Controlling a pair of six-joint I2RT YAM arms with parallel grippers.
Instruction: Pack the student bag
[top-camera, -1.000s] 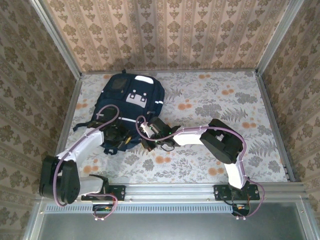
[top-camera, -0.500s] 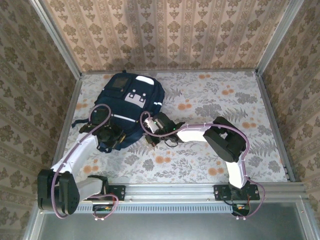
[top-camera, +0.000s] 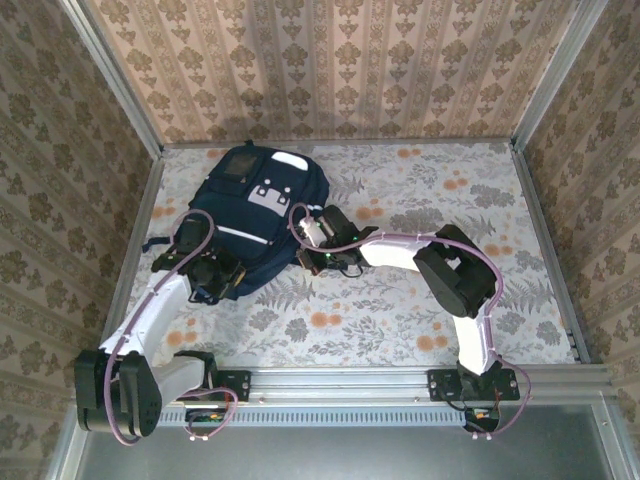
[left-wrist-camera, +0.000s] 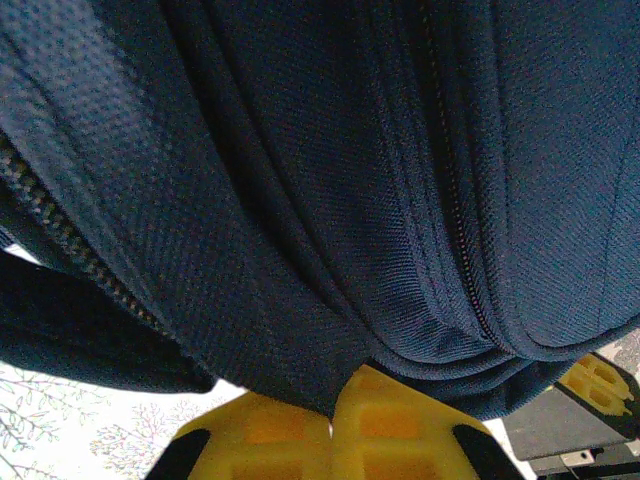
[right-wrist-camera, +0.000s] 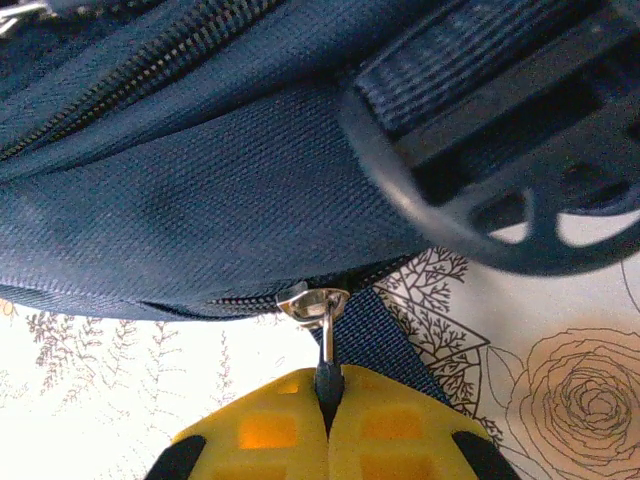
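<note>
Damask-papered walls (top-camera: 350, 70), floral-print table (top-camera: 450, 200). The bag (top-camera: 262, 205), navy woven fabric, lies at the table's far-left corner. Left gripper (left-wrist-camera: 332, 405) pinches the bag's bottom fold; right gripper (right-wrist-camera: 328, 398) clamps its metal zipper pull (right-wrist-camera: 325, 345).

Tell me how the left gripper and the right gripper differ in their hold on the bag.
The left gripper pinches a fold of fabric; the right gripper pinches the zipper pull. The left gripper is at the left of the bag, the right gripper at its right. Both are shut.
</note>
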